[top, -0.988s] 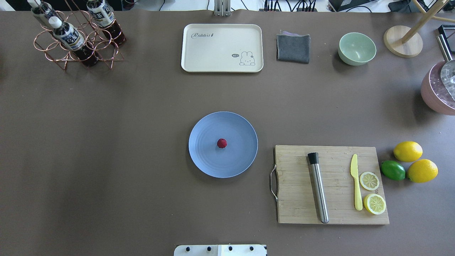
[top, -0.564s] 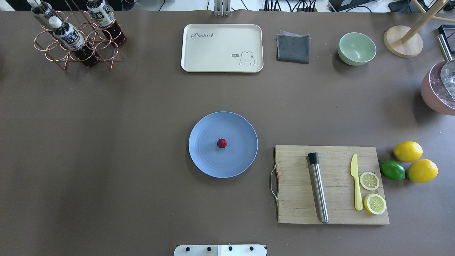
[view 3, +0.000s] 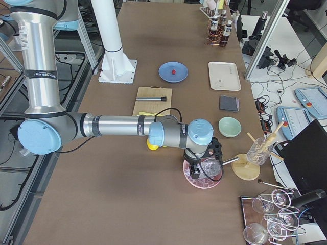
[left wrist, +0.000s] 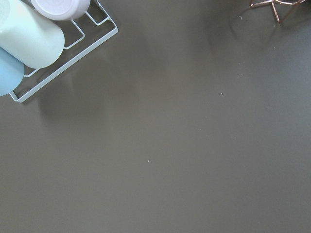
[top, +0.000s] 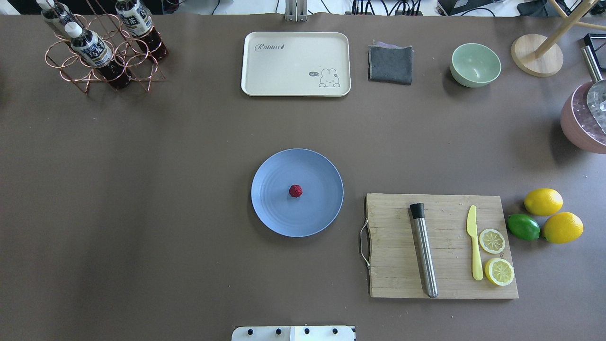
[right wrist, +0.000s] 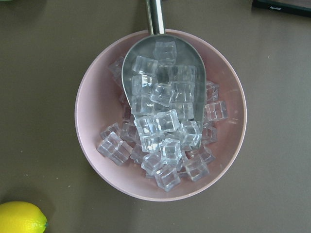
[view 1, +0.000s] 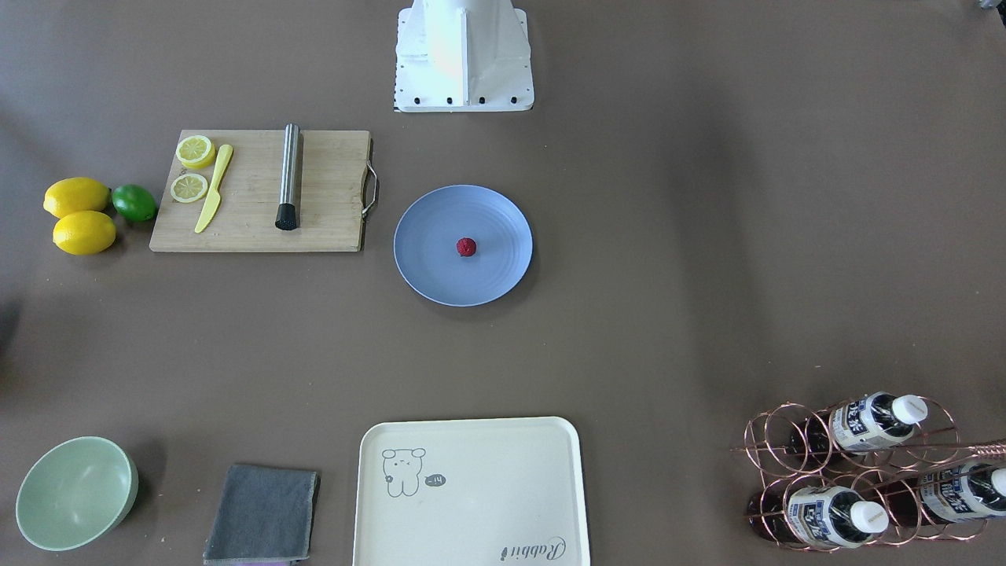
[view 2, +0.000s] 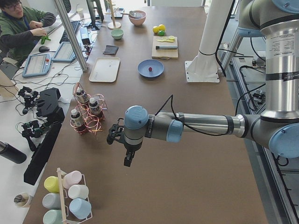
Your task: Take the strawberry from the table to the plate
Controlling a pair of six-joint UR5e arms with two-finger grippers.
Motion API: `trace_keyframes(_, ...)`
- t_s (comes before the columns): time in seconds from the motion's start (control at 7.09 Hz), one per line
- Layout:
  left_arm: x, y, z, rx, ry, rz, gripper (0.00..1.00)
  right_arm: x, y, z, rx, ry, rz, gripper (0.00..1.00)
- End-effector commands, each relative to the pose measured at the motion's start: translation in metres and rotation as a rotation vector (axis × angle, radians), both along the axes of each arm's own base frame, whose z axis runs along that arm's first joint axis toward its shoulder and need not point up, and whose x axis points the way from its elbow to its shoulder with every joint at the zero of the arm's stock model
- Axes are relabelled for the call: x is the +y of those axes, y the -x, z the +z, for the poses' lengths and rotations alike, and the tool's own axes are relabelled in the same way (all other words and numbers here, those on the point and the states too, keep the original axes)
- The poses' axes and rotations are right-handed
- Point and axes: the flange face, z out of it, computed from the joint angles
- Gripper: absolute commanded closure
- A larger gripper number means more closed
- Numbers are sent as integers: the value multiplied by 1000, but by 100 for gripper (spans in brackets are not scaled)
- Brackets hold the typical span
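The matte brown table [top: 142,199] carries a cream tray [top: 284,66], a wooden cutting board [top: 393,255] and the blue-grey plate [top: 274,213]. The strawberry [top: 295,191] lies at the plate's centre. A person [view 2: 21,28] sits at a desk alongside. The left pincer [view 2: 127,156] hangs over bare table and the right pincer [view 3: 200,166] over a pink bowl of ice [right wrist: 90,92]; whether either is clenched, I cannot tell. Nothing on the table has shifted since the earlier overhead views.

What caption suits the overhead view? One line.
Strawberry sits in the middle of the plate on the table.
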Motion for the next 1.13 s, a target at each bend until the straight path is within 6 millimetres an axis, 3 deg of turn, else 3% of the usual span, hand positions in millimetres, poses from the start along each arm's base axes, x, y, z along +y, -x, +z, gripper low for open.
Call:
trace_keyframes(0.0,6,0,8,0,16,0,2,3,0,-18,-9,4,35,0)
trace_keyframes(0.28,7,0,18,3,25,3,2,1,1,-19,-3,1,35,0)
trace_keyframes(0.99,0,0,8,1,8,0,2,7,0,-13,-9,11,36,0)
